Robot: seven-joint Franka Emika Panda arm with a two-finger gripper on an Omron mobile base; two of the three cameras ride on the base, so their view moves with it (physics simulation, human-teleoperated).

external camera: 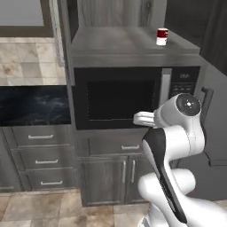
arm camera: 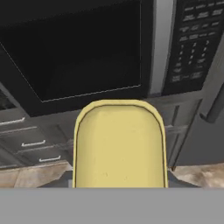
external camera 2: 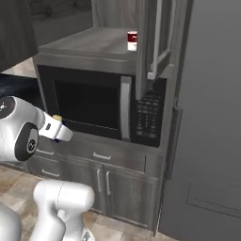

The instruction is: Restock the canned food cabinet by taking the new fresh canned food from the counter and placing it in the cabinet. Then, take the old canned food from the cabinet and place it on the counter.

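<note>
Holding the new fresh canned food [arm camera: 120,144], the tool [external camera 2: 56,126] has its jaws set wide around it; the yellow lid fills the near part of the hand view, right against the tool. Such a can is probably rigid and light, with a smooth side that could slip, so a grip across the body suits it. It hangs in front of the microwave [external camera: 119,97], below the open cabinet [external camera 2: 155,42]. On the shelf [external camera: 119,42] above, far right, stands the old canned food [external camera: 162,37], well apart from the tool.
</note>
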